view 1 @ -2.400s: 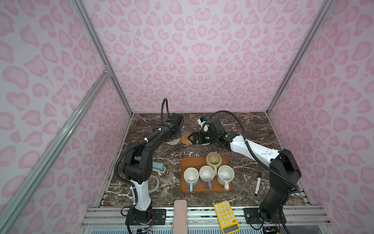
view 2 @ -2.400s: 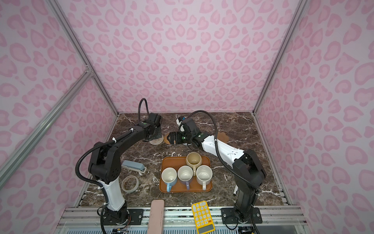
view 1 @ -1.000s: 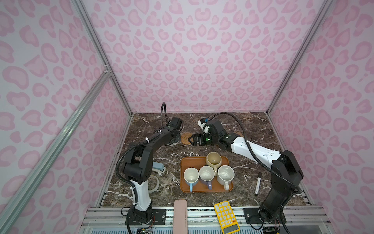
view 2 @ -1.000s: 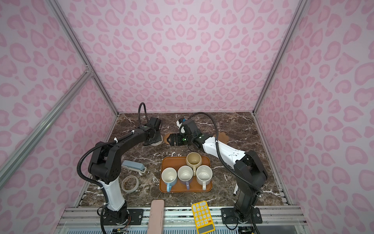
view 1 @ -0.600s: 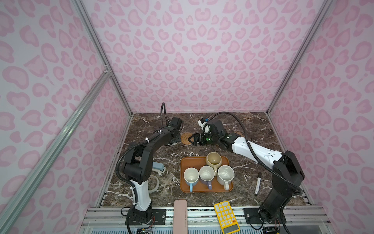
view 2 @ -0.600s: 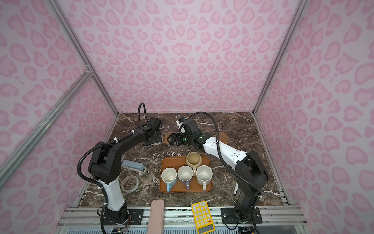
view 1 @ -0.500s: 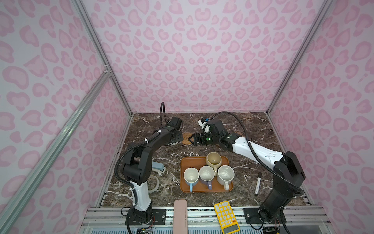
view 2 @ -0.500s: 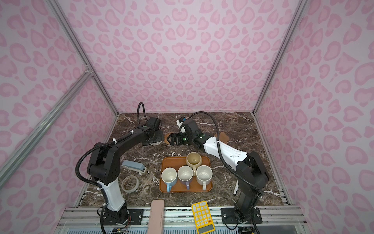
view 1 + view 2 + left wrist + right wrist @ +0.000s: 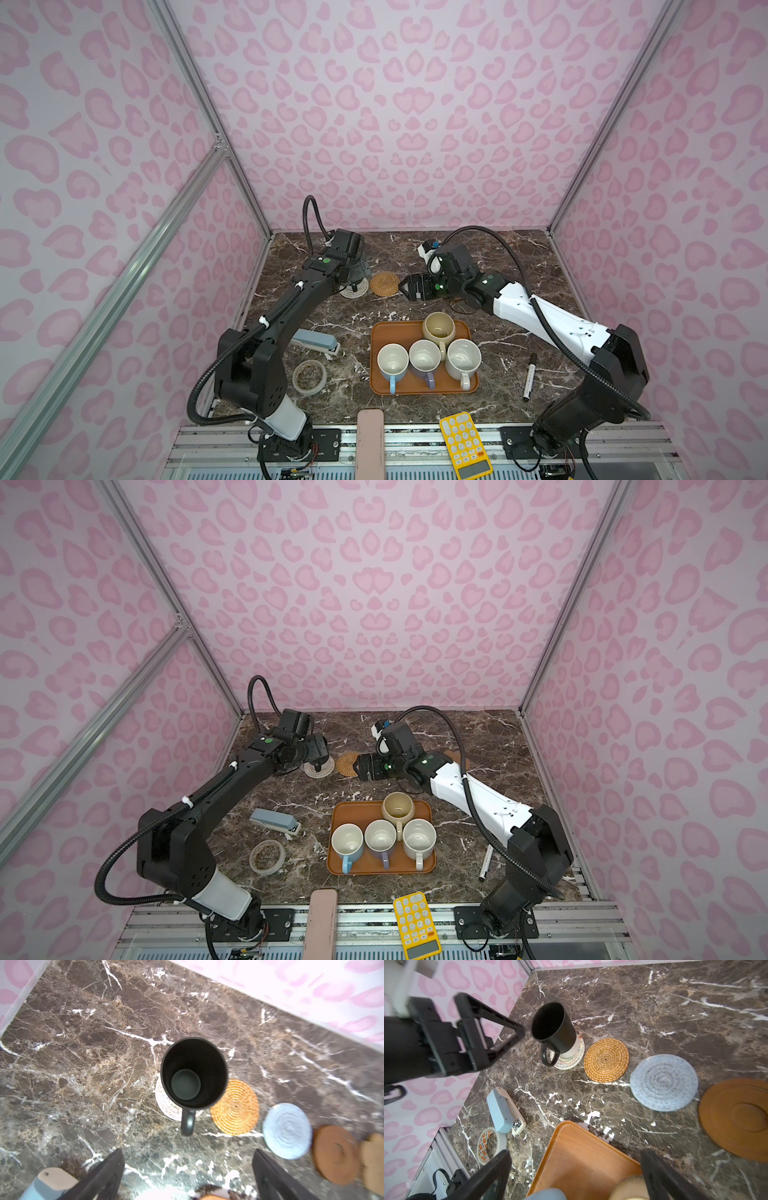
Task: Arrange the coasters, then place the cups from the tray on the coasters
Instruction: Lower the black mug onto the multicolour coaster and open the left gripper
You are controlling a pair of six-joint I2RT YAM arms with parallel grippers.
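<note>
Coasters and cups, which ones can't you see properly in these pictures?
Light blue coaster: hidden under the right gripper in both top views; blurred in the left wrist view.
Paw-shaped coaster: blurred and cut off by the left wrist view's edge.
White woven coaster: partly covered by the black cup standing on it.
Brown disc: cut off by the right wrist view's edge.

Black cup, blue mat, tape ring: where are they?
Black cup [image 9: 560, 1039]: right wrist view, on its outer side.
Blue mat [image 9: 663, 1082]: right wrist view, on its middle.
Tape ring [image 9: 501, 1141]: right wrist view, on its outer band.
</note>
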